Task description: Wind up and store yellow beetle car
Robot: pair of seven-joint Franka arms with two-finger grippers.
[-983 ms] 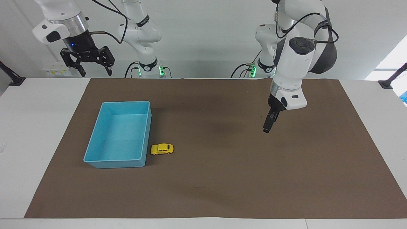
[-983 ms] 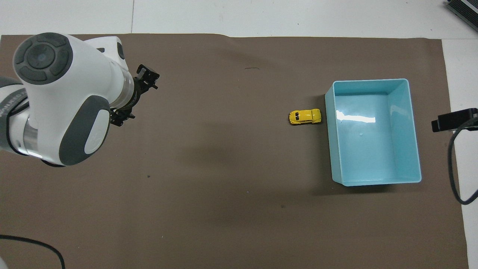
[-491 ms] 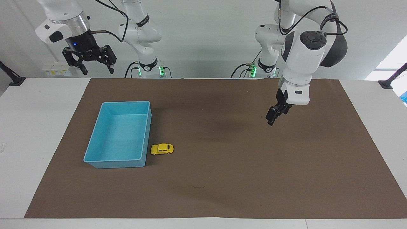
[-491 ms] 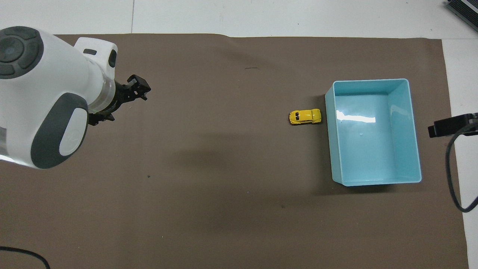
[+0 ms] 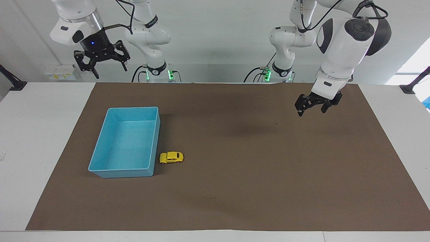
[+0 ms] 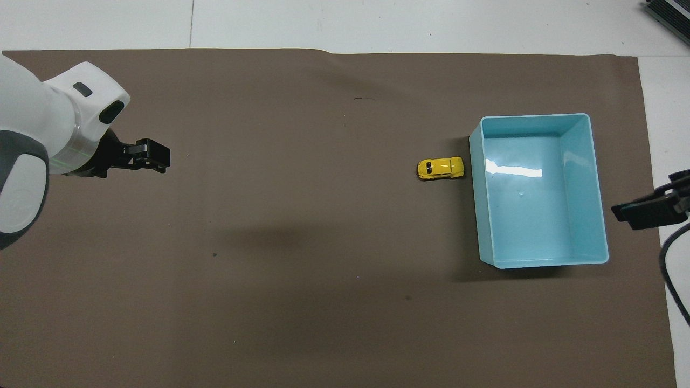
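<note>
The left gripper (image 5: 313, 107) has swung up and back toward its own end of the brown mat (image 5: 235, 188) since a second ago, its wrist turned so both fingers now show, spread open and empty. The right gripper (image 5: 106, 66) has drifted inward, jaws wide apart, holding nothing, high above the table's edge by the blue tray (image 5: 100, 158). The yellow beetle car (image 5: 171, 157) hasn't budged: it sits on its wheels on the mat, just beside the tray's long wall, well apart from both grippers. Glossy rounded body, dark windows; the tray is smooth plastic, rectangular, shiny inside.
</note>
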